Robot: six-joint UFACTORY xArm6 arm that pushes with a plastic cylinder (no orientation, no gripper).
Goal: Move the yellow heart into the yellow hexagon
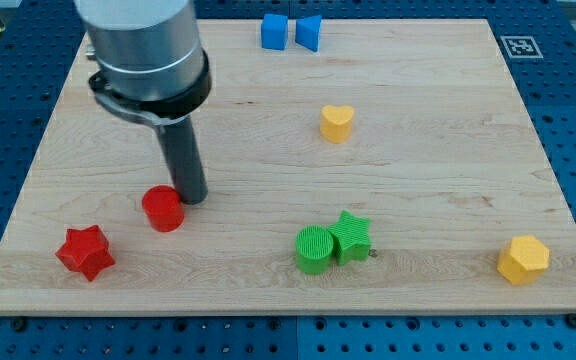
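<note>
At the near left of the wooden board lies a red star, and just right of it a red cylinder. My tip rests at the upper right edge of this red cylinder, touching it or almost touching; it is a bare rod, so it grasps nothing and only can push. Far from it, at the far edge, stand a blue cube and a blue triangle-like block close together. Near the middle, a green cylinder touches a green star. The yellow heart sits alone right of centre, well apart from my tip, and the yellow hexagon waits at the near right corner. To do the step well, I think the tip should go around to the far left side of the heart, then push along the straight line toward the hexagon, keeping the contact centred so the heart does not slip aside, and passing clear of the green star.
</note>
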